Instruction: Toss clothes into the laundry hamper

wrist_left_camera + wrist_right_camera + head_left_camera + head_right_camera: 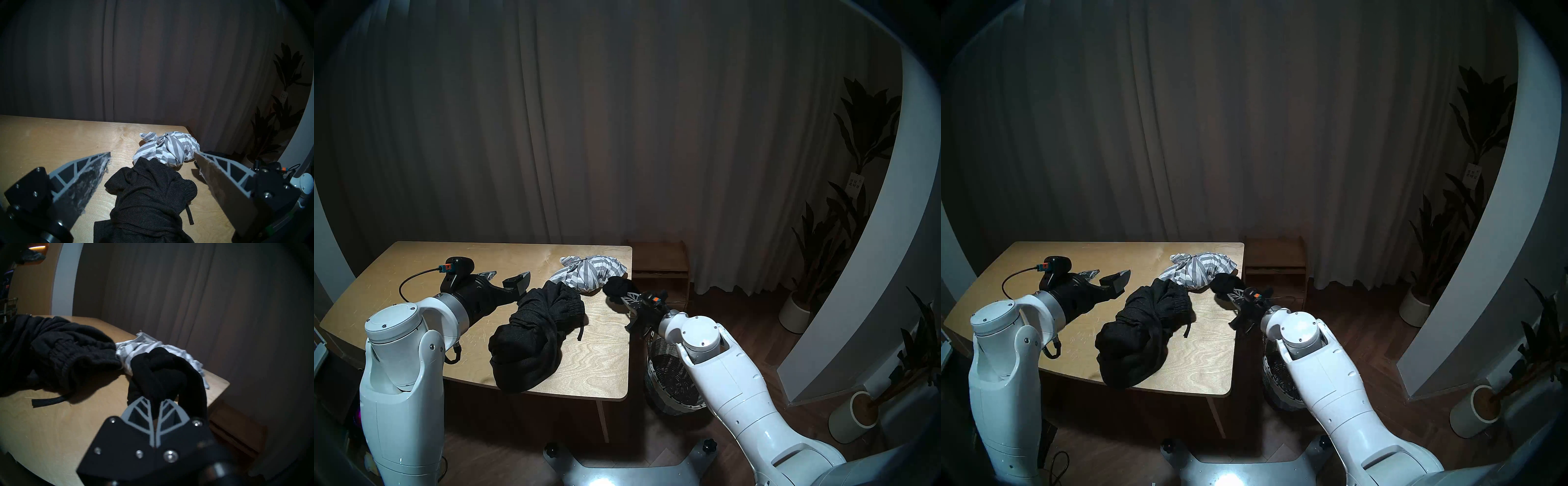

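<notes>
Our right hand (155,401) is squeezed tight on the small black cloth (163,372), right at the edge of the counter (592,366) on our right side. Our left hand (153,155) is wide apart and holds nothing; it waits over the counter, with the big black sweater (534,332) lying under and in front of it. The striped cloth (590,271) sits bunched up at the far right corner, touching the sweater. The small black cloth is right against it, and we cannot tell if they are caught together. If they are, a pull could drag the striped one off the edge, and it might land on the floor or on the wooden shelf (660,268) behind. We grip only a little fold, so the cloth could slip out before we get to the basket (670,373). The basket stands on the floor just beside the counter, under our right arm, and the arm hides much of its top. If we let go too soon, the cloth may hit the rim or the counter's edge. There is open air between the counter's side and the basket, so we have room to swing out and down.
</notes>
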Tool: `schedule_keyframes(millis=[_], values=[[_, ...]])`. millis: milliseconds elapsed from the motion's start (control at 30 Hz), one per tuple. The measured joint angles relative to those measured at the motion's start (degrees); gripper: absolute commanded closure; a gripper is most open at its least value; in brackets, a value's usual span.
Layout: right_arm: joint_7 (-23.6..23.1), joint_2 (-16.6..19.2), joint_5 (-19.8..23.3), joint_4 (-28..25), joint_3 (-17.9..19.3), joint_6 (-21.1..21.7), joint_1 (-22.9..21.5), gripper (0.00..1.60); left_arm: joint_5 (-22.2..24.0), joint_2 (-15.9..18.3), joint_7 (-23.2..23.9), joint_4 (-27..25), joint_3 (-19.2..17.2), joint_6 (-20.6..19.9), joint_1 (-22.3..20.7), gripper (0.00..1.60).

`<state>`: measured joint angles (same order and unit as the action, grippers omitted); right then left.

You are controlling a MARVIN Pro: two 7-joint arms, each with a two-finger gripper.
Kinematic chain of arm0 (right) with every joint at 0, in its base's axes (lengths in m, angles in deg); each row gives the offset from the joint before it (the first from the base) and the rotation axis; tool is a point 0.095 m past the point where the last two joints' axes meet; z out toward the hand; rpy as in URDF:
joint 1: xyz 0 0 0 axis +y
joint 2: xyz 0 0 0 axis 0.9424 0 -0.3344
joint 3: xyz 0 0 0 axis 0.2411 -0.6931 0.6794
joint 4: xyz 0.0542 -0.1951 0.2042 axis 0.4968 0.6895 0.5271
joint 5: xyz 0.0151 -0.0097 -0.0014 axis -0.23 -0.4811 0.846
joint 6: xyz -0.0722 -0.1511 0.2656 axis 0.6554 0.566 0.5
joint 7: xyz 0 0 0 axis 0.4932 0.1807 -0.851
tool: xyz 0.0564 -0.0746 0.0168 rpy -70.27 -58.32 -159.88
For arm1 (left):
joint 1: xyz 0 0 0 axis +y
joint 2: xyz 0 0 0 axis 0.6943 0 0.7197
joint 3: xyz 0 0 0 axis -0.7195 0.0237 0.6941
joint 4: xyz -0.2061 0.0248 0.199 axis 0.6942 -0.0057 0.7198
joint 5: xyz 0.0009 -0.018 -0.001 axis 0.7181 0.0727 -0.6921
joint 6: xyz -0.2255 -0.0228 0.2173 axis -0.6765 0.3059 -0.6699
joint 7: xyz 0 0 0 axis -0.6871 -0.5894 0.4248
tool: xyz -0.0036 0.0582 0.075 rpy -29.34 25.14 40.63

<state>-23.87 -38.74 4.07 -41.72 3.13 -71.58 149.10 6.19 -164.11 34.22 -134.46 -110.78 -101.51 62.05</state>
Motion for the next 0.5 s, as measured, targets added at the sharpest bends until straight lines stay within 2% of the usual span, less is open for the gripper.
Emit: schedule_keyframes(millis=[300,500], values=[[4.8,3.3,4.8,-5.8,9.1,-0.9,3.6,1.60,0.3,0.2,-0.2,0.0,0.0,0.0,0.0,0.00],[8.7,4.2,6.9,-4.5,14.8,2.2,7.1,1.60,0.5,0.3,-0.3,0.0,0.1,0.0,0.0,0.00]])
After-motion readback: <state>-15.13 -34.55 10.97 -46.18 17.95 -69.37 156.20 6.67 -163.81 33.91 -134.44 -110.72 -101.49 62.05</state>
